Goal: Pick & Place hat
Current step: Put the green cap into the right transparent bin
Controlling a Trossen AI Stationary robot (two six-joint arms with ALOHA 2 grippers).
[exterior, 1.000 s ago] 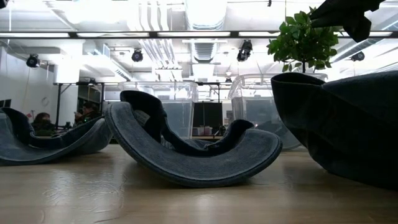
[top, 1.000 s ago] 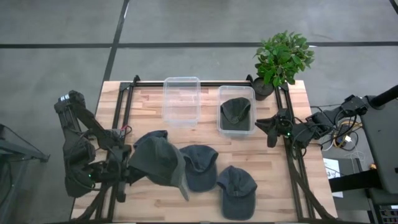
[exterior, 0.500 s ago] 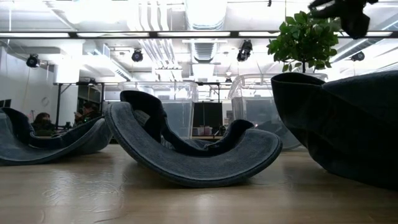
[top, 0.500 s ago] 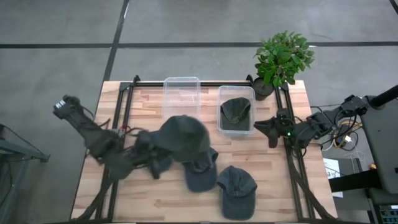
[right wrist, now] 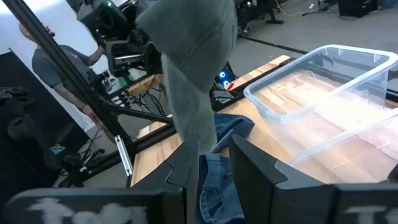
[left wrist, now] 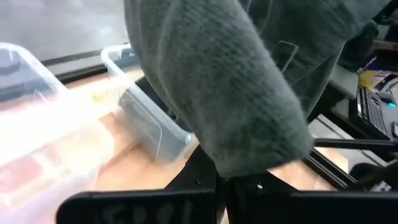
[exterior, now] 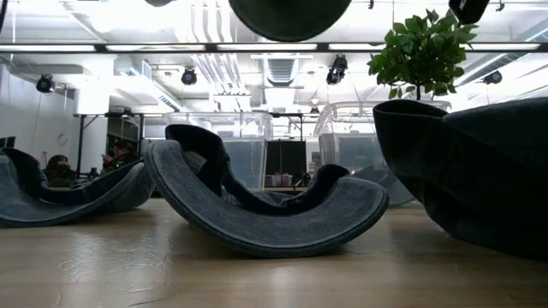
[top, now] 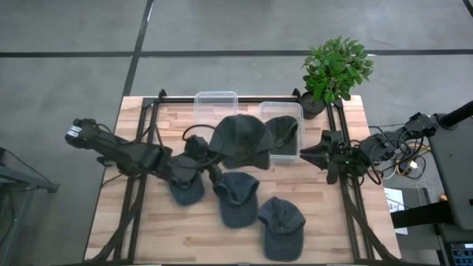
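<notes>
A dark grey hat (top: 238, 137) hangs in the air over the gap between two clear bins, with my left gripper (top: 204, 151) shut on it. The low view shows its round underside (exterior: 291, 15). The left bin (top: 216, 100) holds nothing; the right bin (top: 295, 111) has another dark hat (top: 282, 131) lying in it. Three more hats lie crown-down on the table (top: 185, 188) (top: 236, 198) (top: 282, 225). My right gripper (top: 314, 155) stands open at the table's right side, beside the right bin, with nothing between its fingers. My left gripper pinches the hat's lower edge (left wrist: 239, 163) on the side facing the arm, between its two shut fingers. The fingers come nearly level from the table's left. The hat is lifted clear of the table and bins, and its crown (left wrist: 217, 81) stands out beyond the fingertips.
A potted plant (top: 336, 70) stands at the far right corner. Black frame rails (top: 144, 140) (top: 347, 199) run along the table's left and right sides. People sit in the room beyond the table (exterior: 60, 167).
My left gripper has swung from the table's near left toward the far right, carrying the hat lifted clear, until it hangs over the bins. This uncovered a hat lying on the table at the left. My right gripper has risen a little.
</notes>
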